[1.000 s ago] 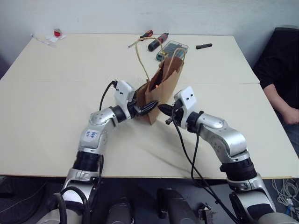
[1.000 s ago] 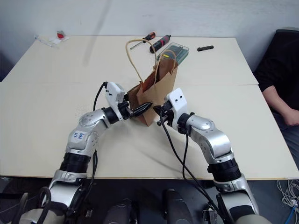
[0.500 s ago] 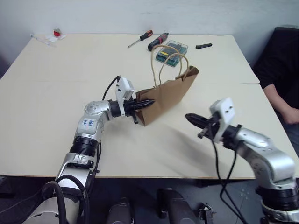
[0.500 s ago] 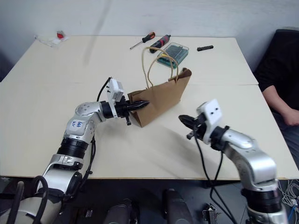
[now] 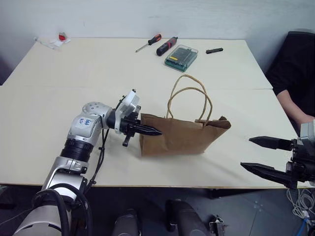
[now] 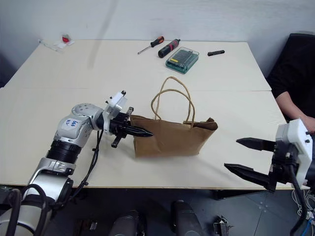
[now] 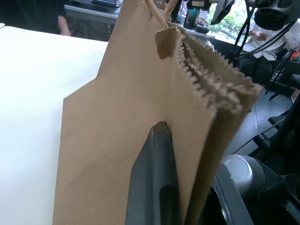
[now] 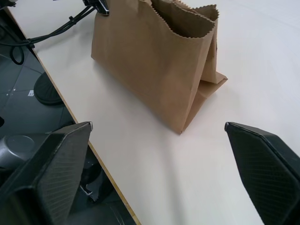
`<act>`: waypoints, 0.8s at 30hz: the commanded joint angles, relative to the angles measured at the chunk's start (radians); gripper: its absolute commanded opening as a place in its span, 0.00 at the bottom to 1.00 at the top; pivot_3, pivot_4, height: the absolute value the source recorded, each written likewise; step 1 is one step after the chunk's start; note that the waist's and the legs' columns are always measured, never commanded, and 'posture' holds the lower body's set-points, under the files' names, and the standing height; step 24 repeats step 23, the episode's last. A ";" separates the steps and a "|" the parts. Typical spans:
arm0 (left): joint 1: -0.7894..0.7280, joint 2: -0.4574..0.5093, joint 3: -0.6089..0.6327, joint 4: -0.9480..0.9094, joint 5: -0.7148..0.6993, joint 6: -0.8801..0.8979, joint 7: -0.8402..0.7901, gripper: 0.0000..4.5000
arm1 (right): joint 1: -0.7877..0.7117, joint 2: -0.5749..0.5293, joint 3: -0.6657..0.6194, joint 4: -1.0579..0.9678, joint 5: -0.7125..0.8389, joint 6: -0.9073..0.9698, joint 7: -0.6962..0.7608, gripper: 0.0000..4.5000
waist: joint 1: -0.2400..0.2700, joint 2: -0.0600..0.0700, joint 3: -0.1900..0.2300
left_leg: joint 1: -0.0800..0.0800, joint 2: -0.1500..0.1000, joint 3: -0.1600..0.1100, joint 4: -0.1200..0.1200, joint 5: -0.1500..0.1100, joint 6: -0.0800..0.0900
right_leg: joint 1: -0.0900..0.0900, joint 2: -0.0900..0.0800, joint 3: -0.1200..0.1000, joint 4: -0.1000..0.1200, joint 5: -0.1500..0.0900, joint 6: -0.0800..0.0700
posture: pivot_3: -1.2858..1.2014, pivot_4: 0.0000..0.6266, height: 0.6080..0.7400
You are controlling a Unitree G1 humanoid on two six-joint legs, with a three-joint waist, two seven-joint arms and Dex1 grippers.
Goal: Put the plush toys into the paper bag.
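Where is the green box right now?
In the head views, the green box sits at the far side of the table, beyond the paper bag, beside the two screwdrivers.

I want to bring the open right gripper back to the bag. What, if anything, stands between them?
Nothing visible does. Bare table lies between the open right gripper and the paper bag, which the left gripper pinches at its other end.

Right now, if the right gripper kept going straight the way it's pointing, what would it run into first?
Most likely the paper bag. The right gripper stands open and aims across bare table at the bag's open end, with nothing between; depth is hard to judge.
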 commanded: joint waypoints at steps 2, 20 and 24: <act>0.037 0.039 0.025 -0.074 -0.014 0.048 0.017 0.17 | -0.024 -0.017 0.004 -0.006 0.017 -0.027 -0.007 1.00 | 0.000 0.000 0.000 | 0.000 0.000 0.000 0.000 0.000 0.000 | 0.000 0.000 0.000 0.000 0.000 0.000 | 0.52 0.24 1.00; 0.366 0.598 0.571 -0.497 -0.363 0.549 0.134 0.99 | -0.238 -0.188 0.120 0.280 0.003 -0.076 0.175 1.00 | 0.002 -0.001 0.001 | 0.000 0.000 0.000 0.000 -0.001 0.001 | -0.001 -0.002 -0.001 -0.001 0.000 -0.001 | 0.52 0.24 1.00; 0.384 0.621 0.625 -0.508 -0.392 0.566 0.157 0.99 | -0.285 -0.199 0.138 0.327 0.005 -0.072 0.184 1.00 | 0.004 -0.001 0.001 | 0.000 0.000 -0.001 0.000 -0.001 0.002 | 0.000 -0.003 -0.002 -0.002 -0.001 -0.001 | 0.52 0.24 1.00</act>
